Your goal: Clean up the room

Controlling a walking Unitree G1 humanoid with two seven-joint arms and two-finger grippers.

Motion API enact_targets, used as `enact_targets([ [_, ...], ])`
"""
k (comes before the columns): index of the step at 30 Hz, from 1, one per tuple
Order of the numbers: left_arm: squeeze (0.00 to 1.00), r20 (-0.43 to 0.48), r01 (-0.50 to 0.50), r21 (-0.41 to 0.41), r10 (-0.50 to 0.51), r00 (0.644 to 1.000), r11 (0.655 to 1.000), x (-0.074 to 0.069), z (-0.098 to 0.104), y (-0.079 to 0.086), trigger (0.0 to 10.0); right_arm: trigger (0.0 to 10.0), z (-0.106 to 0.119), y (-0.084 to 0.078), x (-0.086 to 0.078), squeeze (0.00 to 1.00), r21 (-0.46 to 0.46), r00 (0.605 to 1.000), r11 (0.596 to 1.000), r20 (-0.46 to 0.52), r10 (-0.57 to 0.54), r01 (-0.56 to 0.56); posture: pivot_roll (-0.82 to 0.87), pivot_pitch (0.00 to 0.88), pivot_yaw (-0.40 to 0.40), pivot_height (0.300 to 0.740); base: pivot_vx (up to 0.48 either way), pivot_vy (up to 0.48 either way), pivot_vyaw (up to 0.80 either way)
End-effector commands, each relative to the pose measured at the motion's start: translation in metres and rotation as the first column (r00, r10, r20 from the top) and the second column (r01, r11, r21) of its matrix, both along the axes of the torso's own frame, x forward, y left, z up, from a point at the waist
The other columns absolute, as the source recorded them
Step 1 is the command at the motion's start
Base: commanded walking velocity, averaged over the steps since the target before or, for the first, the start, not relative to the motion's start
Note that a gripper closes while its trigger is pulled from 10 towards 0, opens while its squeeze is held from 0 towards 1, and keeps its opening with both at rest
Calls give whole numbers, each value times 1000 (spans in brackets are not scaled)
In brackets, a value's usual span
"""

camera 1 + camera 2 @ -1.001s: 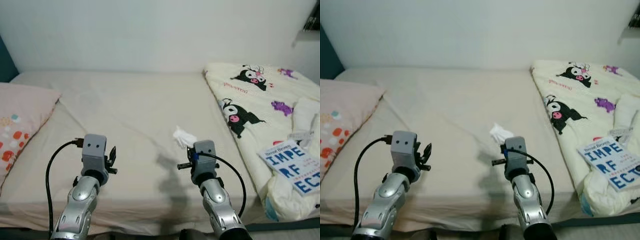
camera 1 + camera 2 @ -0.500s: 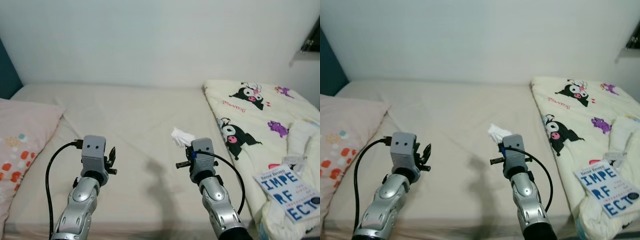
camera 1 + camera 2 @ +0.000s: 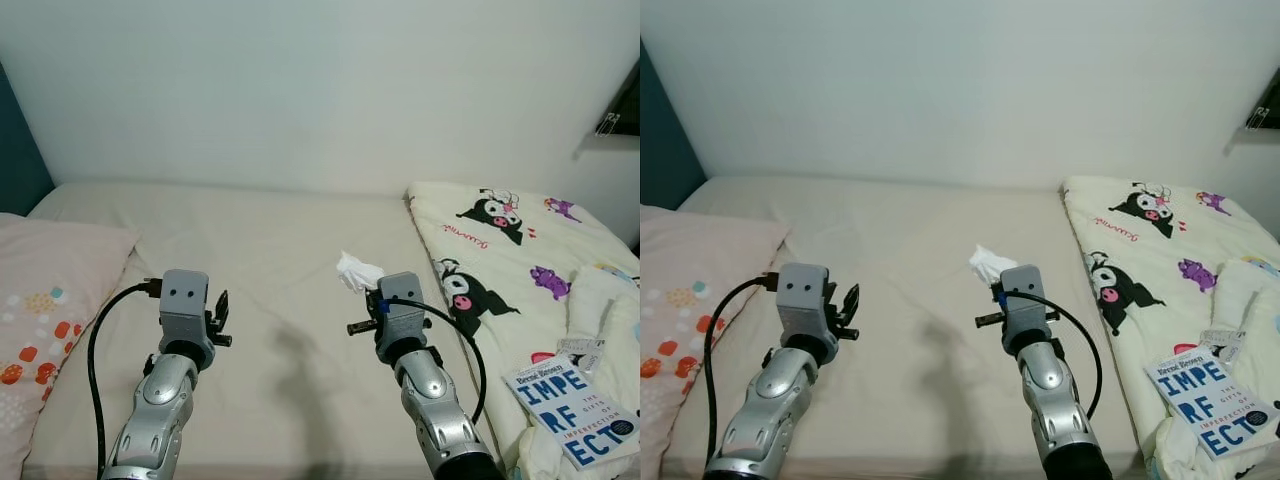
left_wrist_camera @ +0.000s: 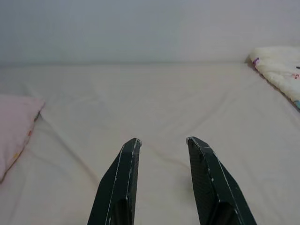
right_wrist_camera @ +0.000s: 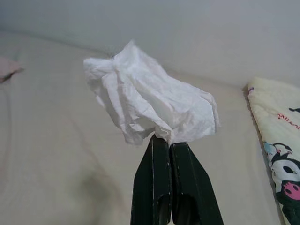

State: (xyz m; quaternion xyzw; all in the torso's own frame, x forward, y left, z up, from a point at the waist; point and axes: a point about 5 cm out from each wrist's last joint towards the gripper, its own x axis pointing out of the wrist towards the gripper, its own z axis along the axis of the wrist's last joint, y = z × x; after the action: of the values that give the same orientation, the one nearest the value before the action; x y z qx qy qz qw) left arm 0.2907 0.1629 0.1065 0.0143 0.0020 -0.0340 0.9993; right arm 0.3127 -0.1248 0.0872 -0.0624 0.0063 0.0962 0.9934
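Pinching crumpled white tissue [image 5: 152, 104] — right gripper [image 5: 169, 140].

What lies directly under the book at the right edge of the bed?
The book rests on the cream cartoon-print blanket, bunched up there. Whatever is beneath that blanket is covered and cannot be seen.

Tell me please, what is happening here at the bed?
The robot stands before a bed and holds both arms up over the mattress. Its right gripper is shut on a crumpled white tissue, lifted clear of the sheet. Its left gripper is open and holds nothing. A pink pillow lies on the robot's left. On its right lie a cartoon-print blanket and a book on top of it.
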Motion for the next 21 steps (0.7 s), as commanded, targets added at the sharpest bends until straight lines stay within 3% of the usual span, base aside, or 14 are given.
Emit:
enact_targets([
  [1,0,-21,0,-7,0,1000,1000,-3,-8,-2,10000,10000,-4,-1,-3,0,10,1000,1000,-23,-7,7,55,0,-135,726,0,0,0],
  [21,0,-72,11,9,-10,997,1000,-11,-18,-4,10000,10000,-20,5,-9,0,71,995,997,-101,-10,17,91,0,-126,726,0,0,0],
])
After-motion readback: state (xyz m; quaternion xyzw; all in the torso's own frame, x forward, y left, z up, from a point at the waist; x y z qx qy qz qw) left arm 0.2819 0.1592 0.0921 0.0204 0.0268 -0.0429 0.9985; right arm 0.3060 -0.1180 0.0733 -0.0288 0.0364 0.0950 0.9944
